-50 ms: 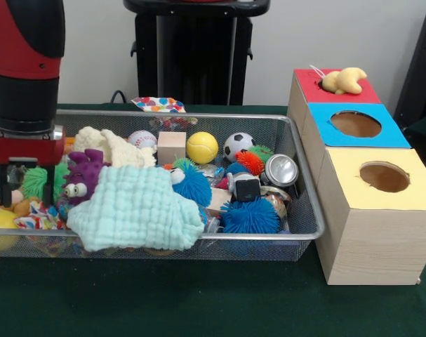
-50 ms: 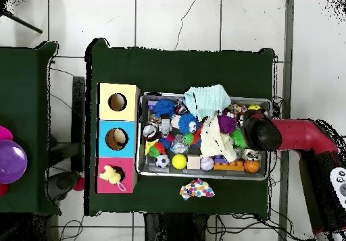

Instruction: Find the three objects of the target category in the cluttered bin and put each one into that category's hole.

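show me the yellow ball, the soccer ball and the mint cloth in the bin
yellow ball (image 1: 202,147), front view, middle of its face
soccer ball (image 1: 238,145), front view, centre of the ball
mint cloth (image 1: 139,207), front view, middle of the folded top

My claw (image 1: 23,184) hangs over the left end of the wire bin (image 1: 307,210), its dark prongs reaching down beside a green spiky ball (image 1: 36,181) and a purple stuffed monster (image 1: 83,175). A mint cloth (image 1: 137,207) lies in front. On the red box top (image 1: 339,90) rests a yellow plush toy (image 1: 344,80).
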Robot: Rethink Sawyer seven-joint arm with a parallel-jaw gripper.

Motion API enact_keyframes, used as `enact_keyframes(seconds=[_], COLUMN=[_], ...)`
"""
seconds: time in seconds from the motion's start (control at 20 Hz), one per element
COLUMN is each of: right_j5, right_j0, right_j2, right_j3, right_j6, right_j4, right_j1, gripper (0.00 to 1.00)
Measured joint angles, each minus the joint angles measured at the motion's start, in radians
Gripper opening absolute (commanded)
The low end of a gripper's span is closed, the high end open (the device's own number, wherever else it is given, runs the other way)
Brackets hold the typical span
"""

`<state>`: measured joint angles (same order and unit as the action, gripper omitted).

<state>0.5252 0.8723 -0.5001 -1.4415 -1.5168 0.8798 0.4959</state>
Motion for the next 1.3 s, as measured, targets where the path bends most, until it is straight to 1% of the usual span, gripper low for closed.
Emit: enact_keyframes(seconds=[0.25,0.4,0.7,1.05,1.3], right_j5=[-0.004,-0.011,-0.012,-0.012,-0.012], right_j0=[-0.043,-0.060,-0.060,-0.051,-0.027], right_j2=[0.012,0.016,0.026,0.032,0.025], right_j3=[0.031,0.049,0.060,0.060,0.059], right_j6=[0.000,0.000,0.000,0.000,0.000], right_j4=[0.037,0.056,0.056,0.056,0.048], right_j1=[-0.028,-0.059,-0.088,-0.089,-0.089], gripper=[1.00,1.00,1.00,1.00,1.00])
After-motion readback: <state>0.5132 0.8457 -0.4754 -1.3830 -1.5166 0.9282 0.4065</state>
